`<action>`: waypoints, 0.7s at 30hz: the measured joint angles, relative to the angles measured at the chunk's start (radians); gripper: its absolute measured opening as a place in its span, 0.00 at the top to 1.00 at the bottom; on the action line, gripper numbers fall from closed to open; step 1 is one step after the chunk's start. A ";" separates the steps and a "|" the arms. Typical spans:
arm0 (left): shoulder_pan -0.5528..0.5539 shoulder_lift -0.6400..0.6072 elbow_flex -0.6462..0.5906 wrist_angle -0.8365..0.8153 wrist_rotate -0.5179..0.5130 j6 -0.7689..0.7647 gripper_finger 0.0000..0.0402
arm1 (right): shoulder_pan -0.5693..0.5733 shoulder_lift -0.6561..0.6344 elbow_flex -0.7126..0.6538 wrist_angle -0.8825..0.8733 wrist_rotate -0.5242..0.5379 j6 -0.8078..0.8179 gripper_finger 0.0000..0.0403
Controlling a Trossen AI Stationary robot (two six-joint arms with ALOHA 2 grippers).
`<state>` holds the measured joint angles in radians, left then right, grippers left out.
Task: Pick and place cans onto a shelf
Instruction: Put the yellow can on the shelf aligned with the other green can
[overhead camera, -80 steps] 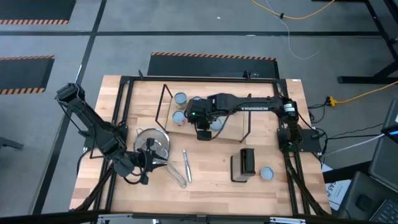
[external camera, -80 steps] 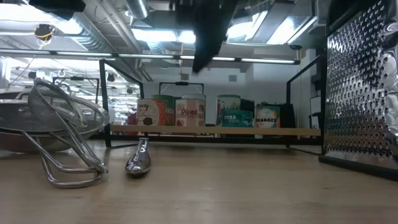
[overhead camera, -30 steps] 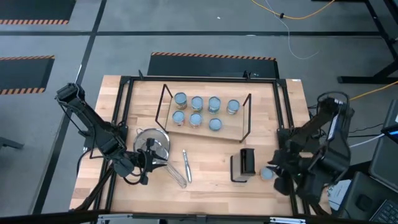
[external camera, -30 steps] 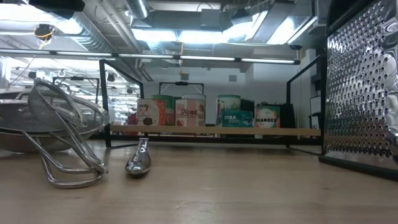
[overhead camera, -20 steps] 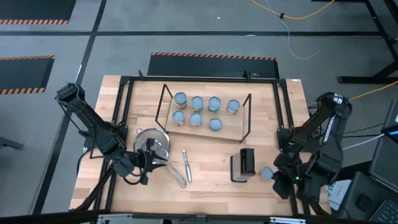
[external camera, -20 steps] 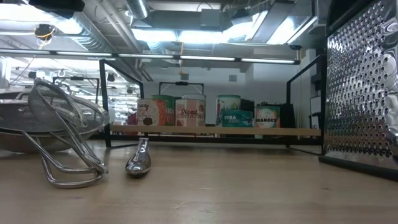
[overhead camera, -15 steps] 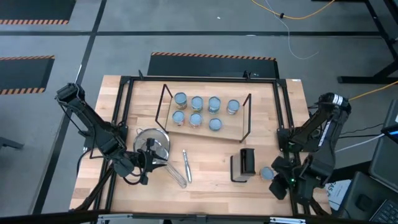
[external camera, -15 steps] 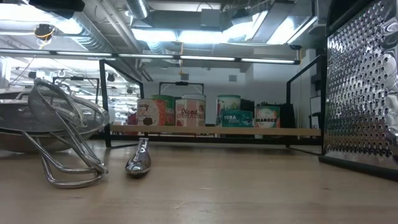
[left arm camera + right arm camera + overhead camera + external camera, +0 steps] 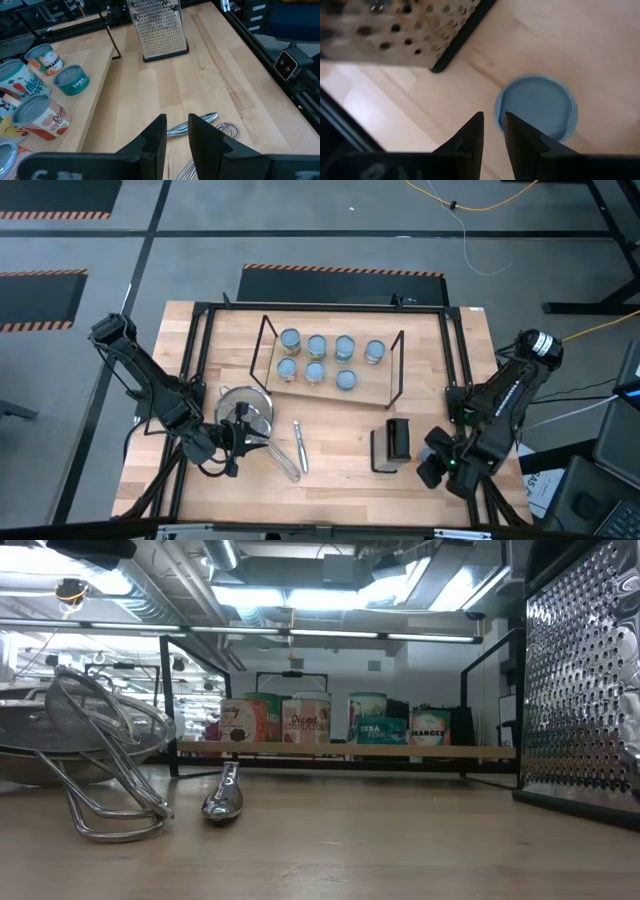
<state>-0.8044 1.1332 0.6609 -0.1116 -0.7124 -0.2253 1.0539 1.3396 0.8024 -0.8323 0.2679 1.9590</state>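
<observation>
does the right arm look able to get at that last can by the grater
Probably yes. The right tool hangs just above the loose can, with bare table around the can's top. The grater stands close beside it, apart, so it may crowd one finger. Its fingers look nearly together, too narrow for the can.

High view: straight down over the whole surface (image 9: 340, 465). Low view: level at surface height, facing the shelf (image 9: 340, 751), which both share. Wrist views sit close.

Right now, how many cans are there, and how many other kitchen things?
Cans on the shelf: 7
Cans on the table: 1
Strainer: 1
Grater: 1
Spoon: 1
Whisk: 1
Total: 12
</observation>
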 joint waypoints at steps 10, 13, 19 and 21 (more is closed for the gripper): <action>0.000 0.000 0.000 0.000 0.000 0.000 0.82 | -0.072 0.000 -0.057 0.052 0.000 -0.002 0.80; 0.000 0.000 0.000 0.000 0.000 0.000 0.82 | -0.087 0.000 -0.057 0.051 0.000 -0.003 0.80; 0.000 0.000 0.000 0.000 0.000 -0.001 0.82 | -0.102 0.002 -0.057 0.044 0.000 -0.003 0.80; 0.000 0.000 0.000 0.000 0.000 -0.001 0.82 | -0.103 0.002 -0.057 0.040 -0.009 -0.002 0.80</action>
<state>-0.8045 1.1332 0.6609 -0.1112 -0.7124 -0.2267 0.9508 1.3418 0.7452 -0.7928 0.2591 1.9568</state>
